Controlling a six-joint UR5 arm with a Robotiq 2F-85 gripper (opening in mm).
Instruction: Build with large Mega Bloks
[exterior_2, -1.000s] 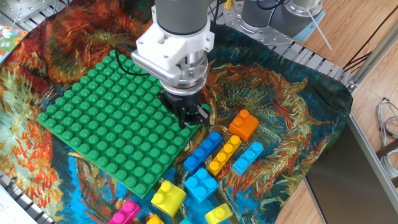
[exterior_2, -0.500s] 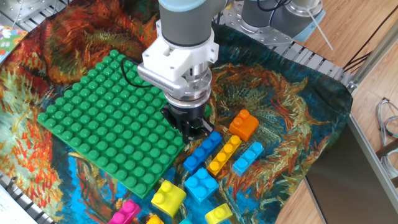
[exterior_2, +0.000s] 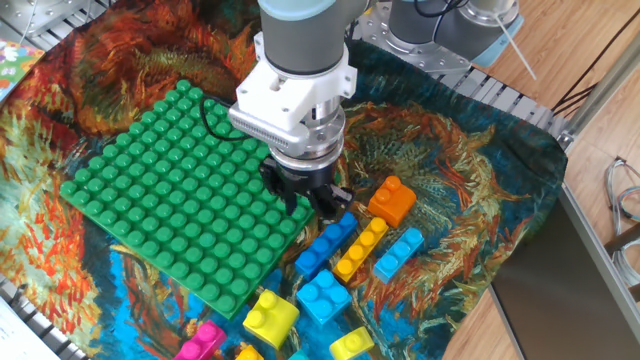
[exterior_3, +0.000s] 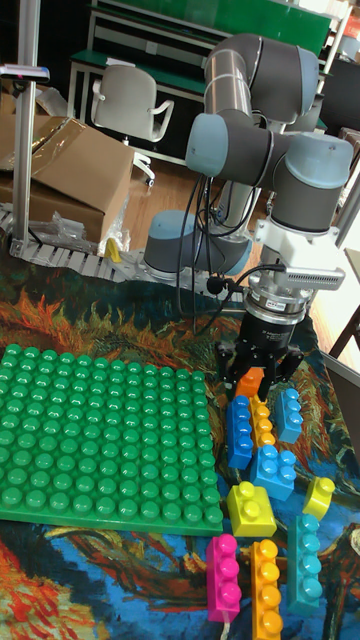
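Spread and empty, the black two-finger gripper (exterior_2: 312, 200) hangs over the long blue plastic brick (exterior_2: 326, 243) beside the green studded plate (exterior_2: 170, 190), apparently approaching to pick; next, descend and close.

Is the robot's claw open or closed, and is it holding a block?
Open and empty. The gripper has its fingers spread apart with nothing between them, above the long blue block.

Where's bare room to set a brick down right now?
The green plate has all its studs bare. Bare cloth lies right of the orange brick. It is crowded from the gripper down past the blue brick to the yellow brick.
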